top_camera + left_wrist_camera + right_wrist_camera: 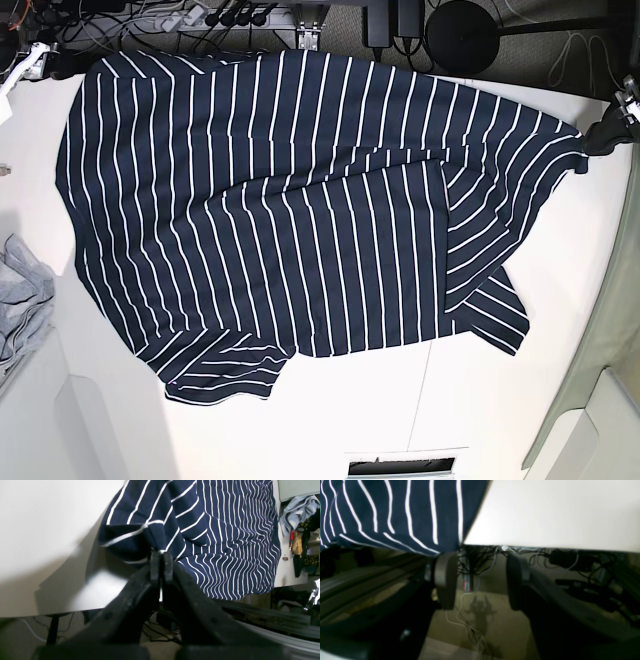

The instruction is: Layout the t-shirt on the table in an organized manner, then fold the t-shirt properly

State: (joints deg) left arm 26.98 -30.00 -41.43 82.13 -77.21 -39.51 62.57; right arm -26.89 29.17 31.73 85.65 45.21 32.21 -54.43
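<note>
The navy t-shirt (300, 220) with thin white stripes lies spread over most of the white table (560, 380), rumpled, with one sleeve folded at the near edge. My left gripper (161, 555) is shut on a bunched corner of the t-shirt (225, 542), at the table's right side in the base view (592, 140). My right gripper (481, 580) stands open beyond the table edge (557, 512), with nothing between its fingers. The t-shirt's hem (395, 512) hangs just up and left of its left finger (445, 580).
A light-grey cloth (20, 300) lies at the table's left edge, and a pile of clothes (297, 512) shows past the shirt. Cables and a round dark stand base (465, 30) sit beyond the far edge. A thin seam (425, 400) crosses the tabletop.
</note>
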